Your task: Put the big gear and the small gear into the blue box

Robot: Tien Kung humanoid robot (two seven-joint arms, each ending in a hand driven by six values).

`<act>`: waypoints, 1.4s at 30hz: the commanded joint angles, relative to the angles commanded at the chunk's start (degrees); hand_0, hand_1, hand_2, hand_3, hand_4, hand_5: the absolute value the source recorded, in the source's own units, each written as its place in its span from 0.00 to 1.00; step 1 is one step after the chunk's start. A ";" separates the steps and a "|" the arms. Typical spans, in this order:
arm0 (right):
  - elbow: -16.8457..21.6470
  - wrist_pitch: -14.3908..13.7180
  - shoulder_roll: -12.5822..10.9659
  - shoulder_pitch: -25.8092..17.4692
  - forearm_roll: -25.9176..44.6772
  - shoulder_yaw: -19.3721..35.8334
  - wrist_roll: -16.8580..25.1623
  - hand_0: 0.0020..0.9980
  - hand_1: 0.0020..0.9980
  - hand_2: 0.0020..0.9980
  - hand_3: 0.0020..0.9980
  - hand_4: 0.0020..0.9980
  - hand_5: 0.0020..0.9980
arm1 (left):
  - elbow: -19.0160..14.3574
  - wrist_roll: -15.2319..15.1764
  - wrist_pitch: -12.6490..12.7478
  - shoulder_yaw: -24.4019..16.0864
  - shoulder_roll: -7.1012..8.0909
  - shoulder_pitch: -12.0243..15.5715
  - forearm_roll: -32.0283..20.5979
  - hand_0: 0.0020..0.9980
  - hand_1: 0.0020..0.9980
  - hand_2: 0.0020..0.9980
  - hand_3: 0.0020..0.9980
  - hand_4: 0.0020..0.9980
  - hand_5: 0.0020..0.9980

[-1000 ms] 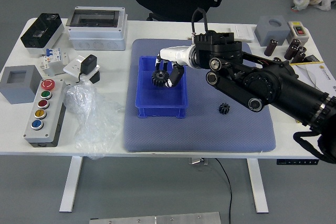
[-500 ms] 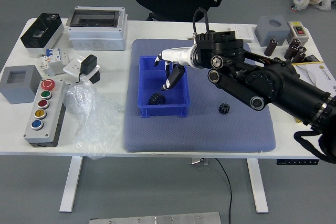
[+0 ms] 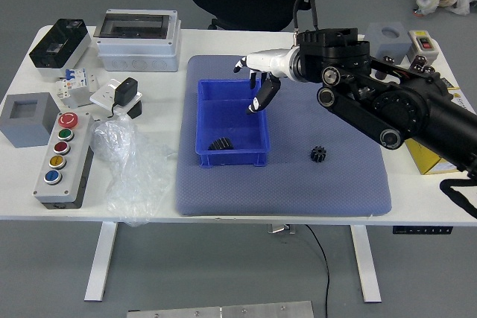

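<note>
big gear [image 3: 220,144] sits inside the blue box [image 3: 232,159], by its near wall and left of its middle, with box floor stretching beyond it to the far wall. small gear [image 3: 318,154] lies on the blue mat [image 3: 283,191], right of the box and well apart from it (mat surface runs between them, and on past the gear to the mat's edges). the right hand [image 3: 279,70], fingers loosely spread, hovers around the box's far right corner.
</note>
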 joint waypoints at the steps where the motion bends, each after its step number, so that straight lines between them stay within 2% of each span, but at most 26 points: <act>1: 0.28 0.03 -0.65 -0.26 -0.10 -0.04 -0.05 0.65 0.61 0.70 0.94 0.89 0.28 | 0.00 0.00 -0.01 -0.11 -0.02 0.01 0.03 0.86 0.83 0.82 0.77 0.59 0.37; 7: 1.98 -0.14 -5.17 -2.73 -0.71 -0.50 -0.13 0.64 0.61 0.70 0.93 0.88 0.28 | -0.05 -0.11 -0.02 -0.95 -0.10 -0.09 0.48 0.86 0.83 0.82 0.77 0.59 0.37; 9: 2.33 -0.30 -6.30 -3.45 -0.92 -0.63 -0.07 0.64 0.61 0.70 0.93 0.88 0.28 | -0.05 -0.16 0.02 -1.13 -0.09 -0.08 0.59 0.86 0.83 0.82 0.77 0.59 0.37; 10: 2.50 -0.38 -6.86 -3.81 -1.09 -0.70 -0.03 0.61 0.59 0.71 0.92 0.88 0.28 | -0.05 -0.17 0.04 -1.15 -0.09 -0.07 0.59 0.86 0.83 0.82 0.77 0.59 0.37; 15: 3.15 -0.64 -9.71 -5.91 -1.77 -1.27 0.12 0.61 0.59 0.71 0.92 0.88 0.28 | -0.05 -0.26 0.15 -1.45 -0.09 0.04 0.75 0.86 0.83 0.82 0.77 0.59 0.37; 16: 3.28 -0.62 -10.22 -6.30 -2.02 -1.44 0.11 0.56 0.57 0.71 0.89 0.87 0.26 | -0.05 -0.27 0.16 -1.49 -0.10 0.04 0.78 0.86 0.83 0.82 0.77 0.59 0.37; 21: 3.68 -0.12 -12.38 -7.89 -2.76 -2.84 0.09 0.56 0.57 0.71 0.89 0.87 0.26 | -0.07 -0.29 0.18 -1.78 -0.24 -0.09 1.00 0.86 0.83 0.82 0.77 0.59 0.37; 22: 3.71 0.06 -12.75 -8.13 -2.84 -3.24 0.08 0.54 0.56 0.71 0.80 0.84 0.21 | -0.08 -0.30 0.19 -1.87 -0.26 -0.13 1.07 0.86 0.83 0.82 0.77 0.59 0.37; 26: 3.93 1.04 -13.69 -8.54 -2.97 -4.52 -0.06 0.54 0.56 0.71 0.80 0.84 0.21 | -0.08 -0.29 0.21 -1.99 -0.29 -0.21 1.11 0.86 0.83 0.82 0.77 0.59 0.37; 27: 4.00 1.32 -13.86 -8.57 -2.96 -4.80 -0.11 0.53 0.56 0.72 0.78 0.81 0.14 | -0.08 -0.29 0.21 -2.01 -0.29 -0.21 1.12 0.86 0.83 0.82 0.77 0.59 0.37; 32: 4.49 2.96 -14.52 -8.68 -2.88 -5.69 -0.59 0.53 0.56 0.72 0.78 0.81 0.14 | -0.08 -0.28 0.22 -2.16 -0.19 -0.14 1.21 0.86 0.83 0.82 0.77 0.59 0.37; 39: 4.85 3.41 -14.45 -8.68 -2.62 -5.48 -0.80 0.53 0.57 0.73 0.79 0.81 0.14 | -0.07 -0.27 0.23 -2.13 -0.14 -0.11 1.25 0.86 0.83 0.82 0.77 0.59 0.37; 40: 4.84 3.46 -14.33 -8.59 -2.58 -5.45 -0.85 0.53 0.57 0.73 0.78 0.83 0.18 | -0.07 -0.27 0.23 -2.12 -0.13 -0.10 1.25 0.86 0.83 0.82 0.77 0.59 0.37; 42: 4.81 3.56 -14.03 -8.48 -2.51 -5.41 -0.95 0.53 0.57 0.73 0.78 0.83 0.18 | -0.07 -0.26 0.22 -2.09 -0.10 -0.07 1.25 0.86 0.83 0.82 0.77 0.59 0.37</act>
